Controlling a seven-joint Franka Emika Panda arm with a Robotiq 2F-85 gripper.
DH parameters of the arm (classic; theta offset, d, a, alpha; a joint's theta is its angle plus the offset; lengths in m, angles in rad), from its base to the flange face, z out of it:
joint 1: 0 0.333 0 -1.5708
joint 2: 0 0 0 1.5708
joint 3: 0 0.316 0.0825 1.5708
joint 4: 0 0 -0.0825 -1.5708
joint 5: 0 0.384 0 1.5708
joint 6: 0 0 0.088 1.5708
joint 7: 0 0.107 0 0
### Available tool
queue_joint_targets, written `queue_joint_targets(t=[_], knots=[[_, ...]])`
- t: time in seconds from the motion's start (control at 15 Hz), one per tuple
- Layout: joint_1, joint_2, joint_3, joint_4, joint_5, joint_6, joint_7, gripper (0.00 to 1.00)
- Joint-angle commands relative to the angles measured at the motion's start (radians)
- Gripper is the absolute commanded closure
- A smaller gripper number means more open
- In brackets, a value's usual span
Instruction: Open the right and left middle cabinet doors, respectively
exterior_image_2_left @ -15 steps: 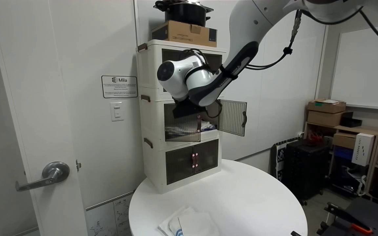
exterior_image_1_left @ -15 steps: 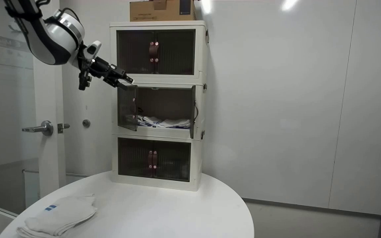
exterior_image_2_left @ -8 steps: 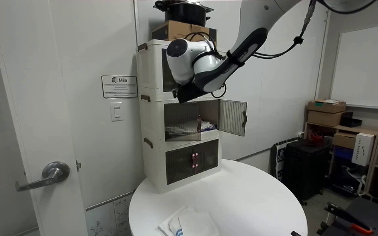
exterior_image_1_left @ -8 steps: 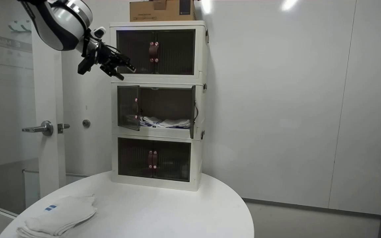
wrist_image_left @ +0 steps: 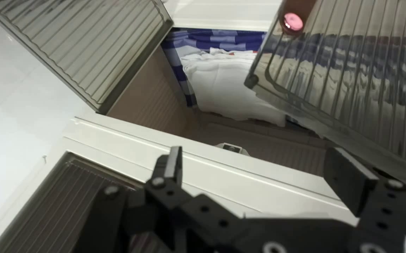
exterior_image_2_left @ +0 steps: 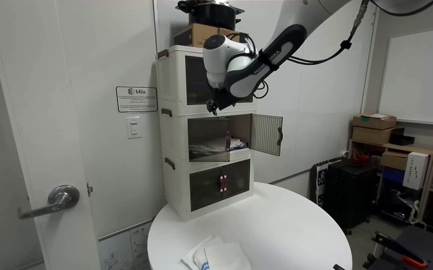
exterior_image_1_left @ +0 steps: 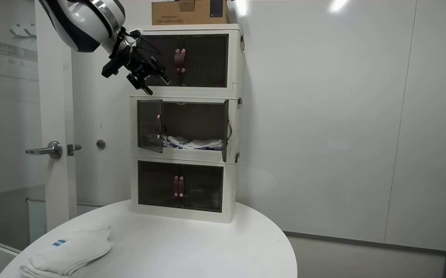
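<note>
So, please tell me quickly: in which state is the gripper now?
Gripper: open, jaws wide apart, holding nothing.

"How do you carry yourself?"
"My arm (exterior_image_2_left: 290, 39) slopes down from the upper right in an exterior view, and the wrist (exterior_image_1_left: 109, 43) bends so that my gripper (exterior_image_1_left: 159, 87) slants downward."
"And your fingers (wrist_image_left: 177, 168)?"
"Spread wide apart (I see both of them in the wrist view), their pads (wrist_image_left: 347, 182) facing each other across the gap."
</note>
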Motion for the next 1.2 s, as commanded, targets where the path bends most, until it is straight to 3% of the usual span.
queue_joint_targets(t=[0.0, 0.2, 0.4, 0.67, 0.93, 1.13], knots=[[0.029, 0.003, -0.02, 0.07, 0.15, -0.122, -0.165, 0.0], [0.056, 0.006, -0.034, 0.115, 0.205, -0.213, -0.226, 0.0], [0.066, 0.012, -0.038, 0.135, 0.253, -0.23, -0.275, 0.0], [0.056, -0.012, -0.039, 0.079, 0.258, -0.088, -0.368, 0.0], [0.045, -0.042, -0.038, 0.007, 0.329, 0.06, -0.459, 0.0], [0.038, -0.038, -0.043, -0.013, 0.413, 0.102, -0.544, 0.0]])
